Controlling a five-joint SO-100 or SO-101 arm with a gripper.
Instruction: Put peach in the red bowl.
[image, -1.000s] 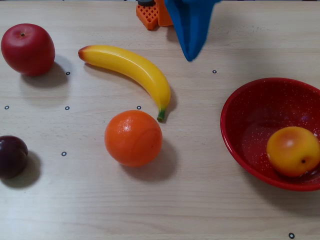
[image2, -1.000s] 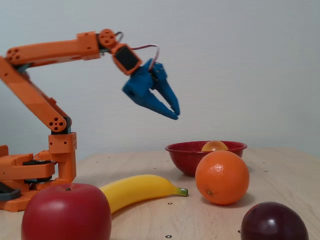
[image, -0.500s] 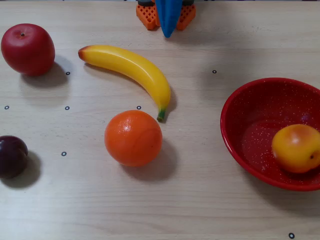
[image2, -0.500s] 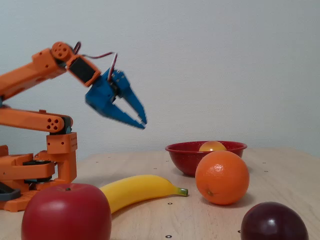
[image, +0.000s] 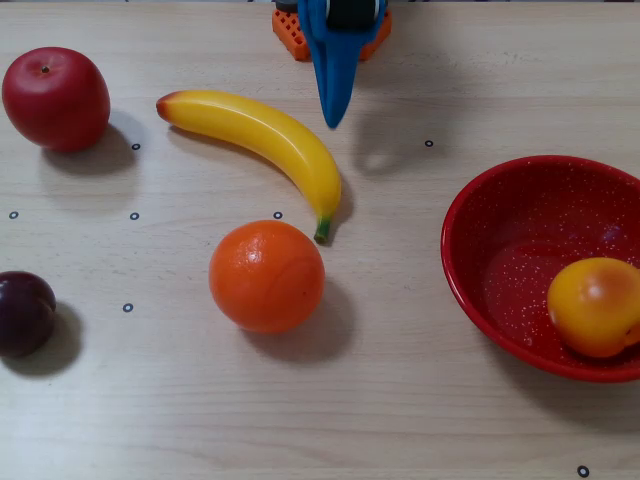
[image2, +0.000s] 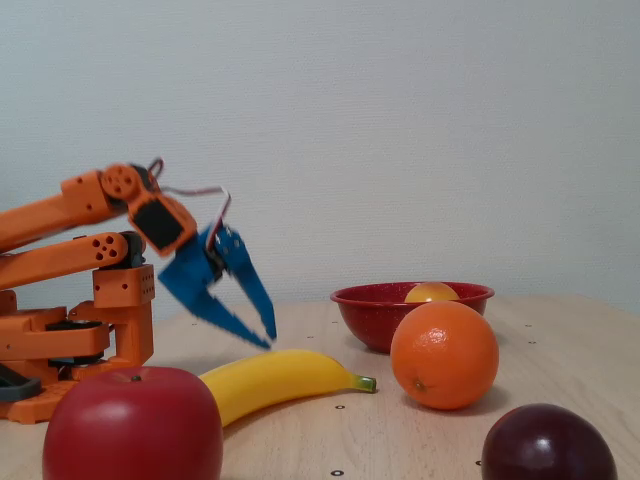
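Note:
The peach (image: 597, 305) is yellow-orange with a reddish blush and lies inside the red bowl (image: 520, 235) at the right edge in a fixed view. In the other fixed view only its top (image2: 432, 292) shows above the bowl's rim (image2: 365, 312). My blue gripper (image: 335, 120) hangs above the table near the arm's base, far from the bowl. Its jaws meet at the tips with nothing between them (image2: 269, 339).
An orange (image: 266, 276) sits mid-table, with a banana (image: 260, 135) behind it and under the gripper's tip. A red apple (image: 55, 98) and a dark plum (image: 22, 312) lie at the left. The orange arm base (image2: 60, 330) stands at the far edge.

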